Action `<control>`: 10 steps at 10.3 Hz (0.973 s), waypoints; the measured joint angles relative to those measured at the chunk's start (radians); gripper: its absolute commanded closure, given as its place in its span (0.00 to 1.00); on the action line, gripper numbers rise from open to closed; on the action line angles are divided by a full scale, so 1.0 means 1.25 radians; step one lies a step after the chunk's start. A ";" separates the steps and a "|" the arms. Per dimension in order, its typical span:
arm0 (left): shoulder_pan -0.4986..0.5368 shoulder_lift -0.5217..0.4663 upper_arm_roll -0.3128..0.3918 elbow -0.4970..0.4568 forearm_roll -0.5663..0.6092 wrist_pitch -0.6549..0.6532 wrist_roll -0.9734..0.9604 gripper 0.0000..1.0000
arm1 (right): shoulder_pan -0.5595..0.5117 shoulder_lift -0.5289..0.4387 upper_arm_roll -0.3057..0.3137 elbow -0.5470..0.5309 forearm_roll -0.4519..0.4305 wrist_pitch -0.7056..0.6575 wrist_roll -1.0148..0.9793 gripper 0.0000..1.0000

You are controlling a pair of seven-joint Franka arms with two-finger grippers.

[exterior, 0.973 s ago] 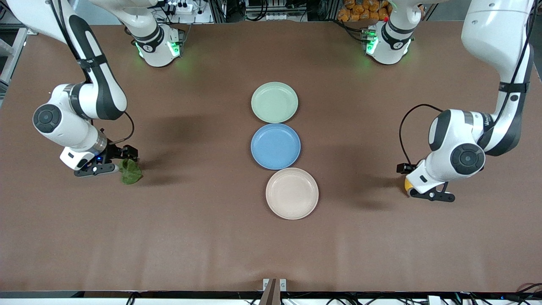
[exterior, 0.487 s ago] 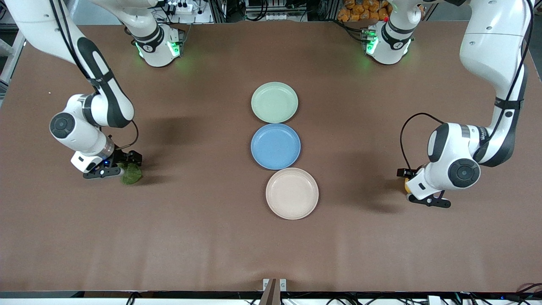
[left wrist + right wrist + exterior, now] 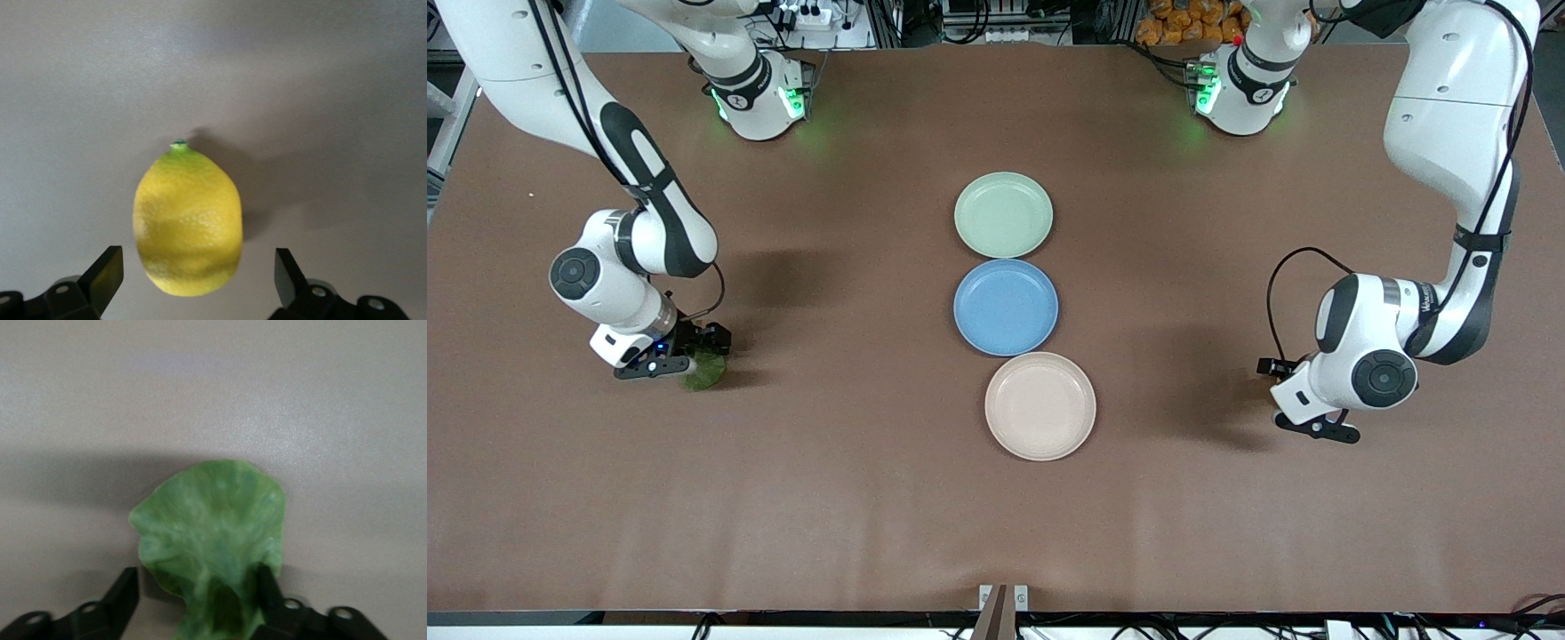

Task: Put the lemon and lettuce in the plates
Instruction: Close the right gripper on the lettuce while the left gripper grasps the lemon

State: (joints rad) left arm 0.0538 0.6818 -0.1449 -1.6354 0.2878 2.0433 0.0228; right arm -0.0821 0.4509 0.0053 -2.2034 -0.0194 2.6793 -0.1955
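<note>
Though open, claws [image 3: 193, 273] astride lemon [image 3: 187, 220]

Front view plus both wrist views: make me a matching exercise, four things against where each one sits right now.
Things:
1. lemon
2. lettuce
3. pale green plate
4. beige plate

Places:
A. the plate nearest the front camera
B. on the table between the open fingers of the left gripper
C. the plate farthest from the front camera
D. on the table between the open fingers of the right gripper

Pairs: 1-B, 2-D, 3-C, 4-A
</note>
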 measured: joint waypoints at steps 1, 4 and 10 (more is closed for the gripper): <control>0.007 0.005 0.000 0.006 0.000 0.000 0.006 0.00 | 0.000 -0.001 0.000 0.015 0.000 -0.035 0.000 1.00; 0.010 0.023 0.000 0.018 0.000 0.011 0.010 0.99 | 0.001 -0.009 0.001 0.069 0.000 -0.162 0.000 1.00; 0.011 0.033 -0.003 0.043 0.000 0.029 0.010 1.00 | 0.073 -0.084 0.009 0.119 0.000 -0.315 0.035 1.00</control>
State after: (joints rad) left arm 0.0682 0.7225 -0.1487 -1.5819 0.2877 2.0792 0.0353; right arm 0.0088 0.3454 0.0160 -2.0548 -0.0188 2.2850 -0.1518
